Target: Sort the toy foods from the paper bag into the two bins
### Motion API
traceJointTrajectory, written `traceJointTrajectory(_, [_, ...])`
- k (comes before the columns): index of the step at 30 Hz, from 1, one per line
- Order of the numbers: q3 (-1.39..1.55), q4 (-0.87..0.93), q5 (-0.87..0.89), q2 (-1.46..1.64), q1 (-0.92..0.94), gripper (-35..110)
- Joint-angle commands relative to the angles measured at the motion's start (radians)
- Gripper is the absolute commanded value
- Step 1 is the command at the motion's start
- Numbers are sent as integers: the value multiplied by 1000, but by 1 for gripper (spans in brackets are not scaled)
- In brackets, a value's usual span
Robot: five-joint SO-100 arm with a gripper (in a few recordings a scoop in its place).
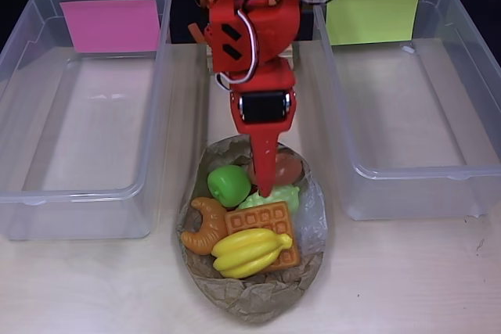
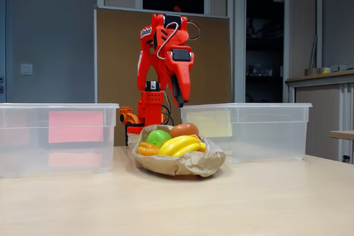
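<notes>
The crumpled brown paper bag (image 1: 258,299) (image 2: 182,165) lies in the middle of the table between the two bins. It holds a green apple (image 1: 228,184) (image 2: 159,136), orange croissant (image 1: 203,227) (image 2: 147,149), orange waffle (image 1: 261,218), yellow bananas (image 1: 250,252) (image 2: 180,145), pale green grapes (image 1: 283,196) and a brown egg (image 1: 288,168) (image 2: 184,130). My red gripper (image 1: 266,187) (image 2: 180,102) points down over the bag's back part, between apple and egg. In the fixed view it hangs clearly above the toys. Its fingers are partly open with nothing in them.
The clear bin with the pink sheet (image 1: 112,25) stands at the left (image 1: 94,131) (image 2: 55,136). The clear bin with the yellow-green sheet (image 1: 373,15) stands at the right (image 1: 407,115) (image 2: 260,131). Both hold no toys. Bare tabletop (image 1: 407,279) lies in front.
</notes>
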Motion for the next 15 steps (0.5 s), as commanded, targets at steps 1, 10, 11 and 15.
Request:
traceJointTrajectory(1, [-155,44,-91,-97,-15,21])
traceJointTrajectory(10, [-376,146,-250,-305,-5,34])
traceJointTrajectory(11, [-393,155,-258,-322,0,36])
traceJointTrajectory(15, [-454,196,-281,-393,17,41])
